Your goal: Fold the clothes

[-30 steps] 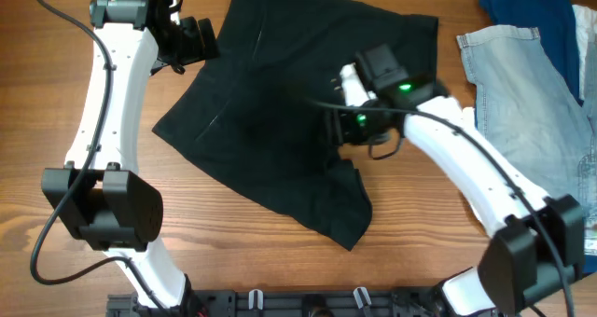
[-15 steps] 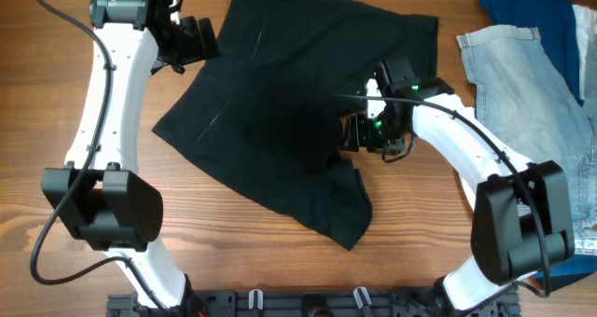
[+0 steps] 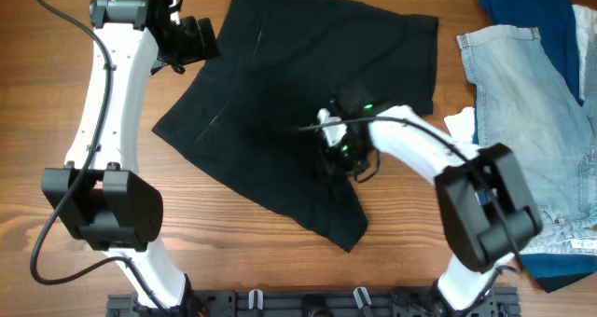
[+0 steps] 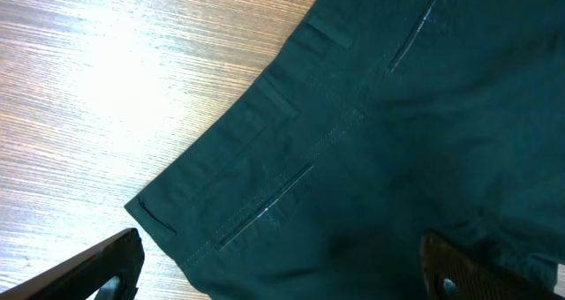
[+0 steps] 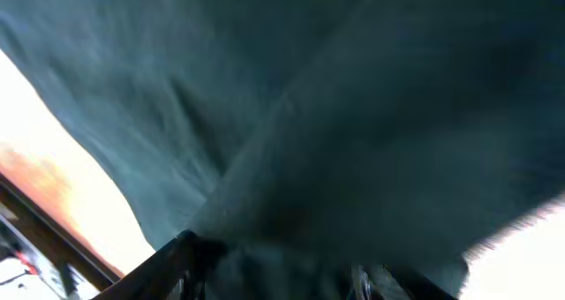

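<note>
No fold shows yet: the shorts (image 3: 280, 103) lie spread out, left gripper (image 4: 282, 269) released above the waistband, right gripper (image 3: 338, 157) buried in cloth, its grip impossible to tell.

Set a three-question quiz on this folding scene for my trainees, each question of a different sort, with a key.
1. True or false: the left gripper is open.
2. Fill in: the pale denim garment lies on the robot's ___ side of the black shorts.
3. What lies under the right gripper? A the pale denim garment; B the black shorts; C the dark blue cloth.
Key: 1 true; 2 right; 3 B.
</note>
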`<act>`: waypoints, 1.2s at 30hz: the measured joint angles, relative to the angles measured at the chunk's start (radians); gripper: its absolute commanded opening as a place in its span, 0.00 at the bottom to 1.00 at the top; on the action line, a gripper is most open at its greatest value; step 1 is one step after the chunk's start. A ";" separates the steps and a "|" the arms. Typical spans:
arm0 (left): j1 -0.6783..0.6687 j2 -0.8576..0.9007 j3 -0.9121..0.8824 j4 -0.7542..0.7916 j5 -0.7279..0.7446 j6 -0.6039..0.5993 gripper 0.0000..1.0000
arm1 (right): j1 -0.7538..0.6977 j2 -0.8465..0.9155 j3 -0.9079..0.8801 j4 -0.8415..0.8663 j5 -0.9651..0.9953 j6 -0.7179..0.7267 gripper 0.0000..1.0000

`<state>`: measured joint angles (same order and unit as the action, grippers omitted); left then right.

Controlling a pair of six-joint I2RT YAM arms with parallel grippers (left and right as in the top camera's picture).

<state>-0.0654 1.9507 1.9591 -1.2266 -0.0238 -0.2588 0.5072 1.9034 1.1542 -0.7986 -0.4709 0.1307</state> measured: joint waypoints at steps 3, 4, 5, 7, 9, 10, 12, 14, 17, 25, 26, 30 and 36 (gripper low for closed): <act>0.000 0.000 0.000 0.000 0.000 0.000 1.00 | 0.027 0.005 0.000 0.000 0.027 0.007 0.51; 0.000 0.000 0.000 0.000 0.000 0.000 1.00 | 0.030 0.005 -0.001 0.001 0.034 0.011 0.51; 0.000 0.000 0.000 0.000 0.000 0.000 1.00 | 0.030 0.005 -0.001 0.001 0.036 0.015 0.51; 0.000 0.000 0.000 0.000 0.000 0.000 1.00 | 0.026 0.005 -0.001 0.005 0.045 0.029 0.50; 0.000 0.000 0.000 0.000 0.000 0.000 1.00 | 0.020 0.005 0.000 0.009 0.046 0.037 0.47; 0.000 0.000 0.000 0.000 0.000 0.000 1.00 | 0.015 0.005 -0.001 0.011 0.046 0.045 0.46; 0.000 0.000 0.000 0.000 0.000 0.000 1.00 | 0.001 0.005 -0.001 0.013 0.050 0.059 0.43; 0.000 0.000 0.000 0.000 0.000 0.000 1.00 | -0.019 0.005 -0.001 0.015 0.054 0.065 0.42; 0.000 0.000 0.000 0.000 0.000 0.000 1.00 | -0.045 0.004 -0.001 0.015 0.061 0.078 0.41; 0.000 0.000 0.000 0.000 0.000 0.000 1.00 | -0.061 -0.073 -0.002 0.009 0.155 0.118 0.41; 0.000 0.000 0.000 0.000 0.000 0.000 1.00 | -0.061 -0.080 -0.002 -0.005 0.174 0.124 0.41; 0.000 0.000 0.000 0.000 0.000 0.000 1.00 | -0.061 -0.084 -0.002 -0.030 0.234 0.139 0.41; 0.000 0.000 0.000 0.000 0.000 0.000 1.00 | -0.061 -0.084 -0.029 -0.019 0.275 0.154 0.41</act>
<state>-0.0654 1.9507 1.9591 -1.2270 -0.0238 -0.2588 0.4465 1.8191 1.1248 -0.8181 -0.1963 0.2844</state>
